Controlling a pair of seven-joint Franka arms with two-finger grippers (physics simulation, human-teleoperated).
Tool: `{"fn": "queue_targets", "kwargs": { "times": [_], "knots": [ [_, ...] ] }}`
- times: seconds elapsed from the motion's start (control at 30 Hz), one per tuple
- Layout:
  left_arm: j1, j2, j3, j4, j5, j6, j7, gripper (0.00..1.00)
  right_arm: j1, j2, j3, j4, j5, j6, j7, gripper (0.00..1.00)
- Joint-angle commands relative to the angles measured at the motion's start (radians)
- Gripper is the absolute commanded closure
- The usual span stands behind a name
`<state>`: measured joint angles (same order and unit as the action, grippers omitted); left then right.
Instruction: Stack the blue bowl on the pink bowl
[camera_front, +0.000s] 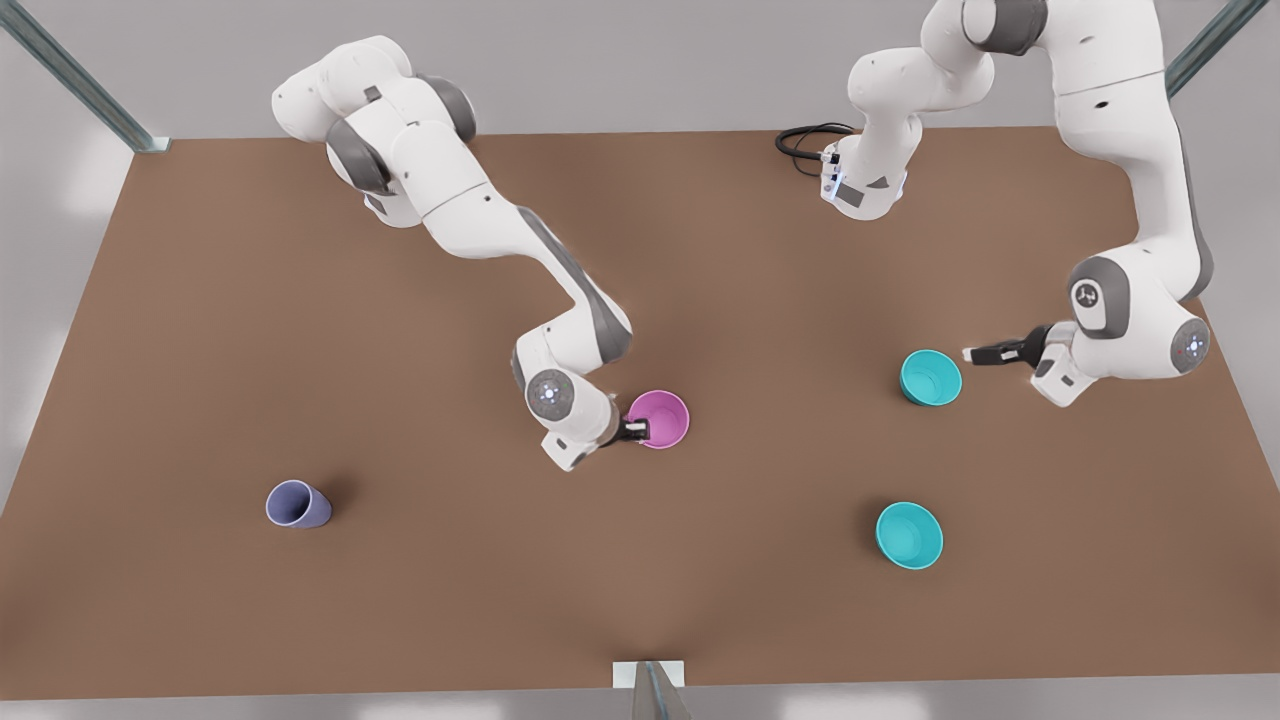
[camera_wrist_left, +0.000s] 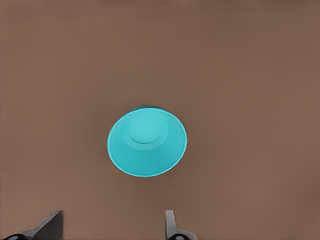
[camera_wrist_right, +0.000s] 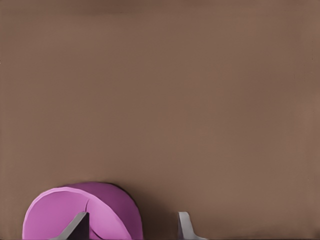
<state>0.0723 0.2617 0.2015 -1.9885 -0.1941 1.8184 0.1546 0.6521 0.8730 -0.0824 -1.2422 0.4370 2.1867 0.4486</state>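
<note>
The right gripper (camera_front: 640, 431) sits at the rim of the pink bowl (camera_front: 661, 418) near the middle of the brown table (camera_front: 200, 350). In the right wrist view its fingers (camera_wrist_right: 75, 227) are spread: 1 is inside the pink bowl (camera_wrist_right: 82, 212), the other outside the wall, and they are not closed on it.

The left gripper (camera_front: 968, 354) hovers just beside the blue bowl (camera_front: 930, 377) on the front view's right, without touching it. The left wrist view shows the blue bowl (camera_wrist_left: 147, 141) upright on the table ahead of the gripper's 2 fingers (camera_wrist_left: 50, 226), which stand wide apart with nothing between them.

A 2nd teal bowl (camera_front: 909, 535) rests nearer the front edge, well apart from the 1st. A lavender cup (camera_front: 297, 504) stands upright at the front view's left.
</note>
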Motion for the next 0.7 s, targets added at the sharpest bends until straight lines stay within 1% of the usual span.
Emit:
{"fn": "queue_targets", "kwargs": {
  "times": [0.0,0.03,0.07,0.1,0.13,0.2,0.23,0.27,0.33,0.37,0.4,0.43,0.47,0.5,0.57,0.6,0.67],
  "knots": [
    [0.004,0.007,0.006,-0.048,-0.036,0.318,0.41,0.0,-0.069,-0.023,0.0,0.065,0.046,-0.272,0.352,0.0],
    [-0.002,0.005,0.006,-0.113,-0.036,0.381,0.433,0.0,-0.117,-0.026,-0.004,0.095,0.039,-0.415,0.262,0.0],
    [-0.005,0.005,0.006,-0.141,-0.06,0.386,0.447,0.0,-0.198,-0.062,-0.008,0.095,0.006,-0.548,0.096,0.0],
    [-0.005,0.014,0.006,-0.144,-0.088,0.392,0.448,0.0,-0.308,-0.066,-0.011,0.095,-0.009,-0.643,-0.085,0.0],
    [-0.008,0.024,0.004,-0.157,-0.09,0.43,0.448,0.0,-0.384,-0.065,-0.008,0.086,-0.13,-0.679,-0.266,0.0],
    [-0.009,0.059,0.004,-0.171,-0.126,0.479,0.454,0.0,-0.453,-0.092,-0.011,0.095,-0.332,-0.736,-0.522,0.0],
    [-0.005,0.077,0.004,-0.176,-0.133,0.489,0.477,0.0,-0.459,-0.201,-0.005,0.096,-0.406,-0.755,-0.625,0.0],
    [-0.002,0.093,0.004,-0.185,-0.134,0.49,0.482,0.0,-0.451,-0.362,-0.004,0.096,-0.414,-0.834,-0.642,0.0],
    [-0.005,0.094,0.004,-0.197,-0.16,0.492,0.482,0.0,-0.454,-0.502,-0.019,0.083,-0.426,-0.844,-0.65,0.0],
    [-0.005,0.105,0.004,-0.199,-0.195,0.493,0.482,0.0,-0.457,-0.591,-0.019,-0.003,-0.428,-0.832,-0.642,0.0],
    [-0.005,0.109,0.004,-0.199,-0.205,0.504,0.482,0.1,-0.457,-0.654,-0.013,-0.066,-0.429,-0.811,-0.639,0.0],
    [-0.006,0.109,0.004,-0.202,-0.206,0.504,0.482,0.33,-0.459,-0.744,-0.004,-0.195,-0.434,-0.727,-0.637,0.0],
    [-0.006,0.117,0.004,-0.204,-0.206,0.504,0.482,0.38,-0.454,-0.747,-0.002,-0.22,-0.438,-0.711,-0.637,0.0],
    [-0.008,0.123,0.004,-0.204,-0.206,0.504,0.482,0.38,-0.443,-0.707,-0.002,-0.2,-0.471,-0.722,-0.634,0.0],
    [-0.008,0.134,0.004,-0.205,-0.208,0.504,0.482,0.39,-0.442,-0.703,-0.002,-0.197,-0.469,-0.731,-0.631,0.0],
    [-0.009,0.134,0.004,-0.205,-0.208,0.504,0.482,0.41,-0.436,-0.703,-0.002,-0.195,-0.471,-0.743,-0.596,0.0],
    [-0.009,0.133,0.004,-0.205,-0.208,0.498,0.482,0.61,-0.434,-0.687,-0.004,-0.174,-0.487,-0.788,-0.57,0.0]
  ]
}}
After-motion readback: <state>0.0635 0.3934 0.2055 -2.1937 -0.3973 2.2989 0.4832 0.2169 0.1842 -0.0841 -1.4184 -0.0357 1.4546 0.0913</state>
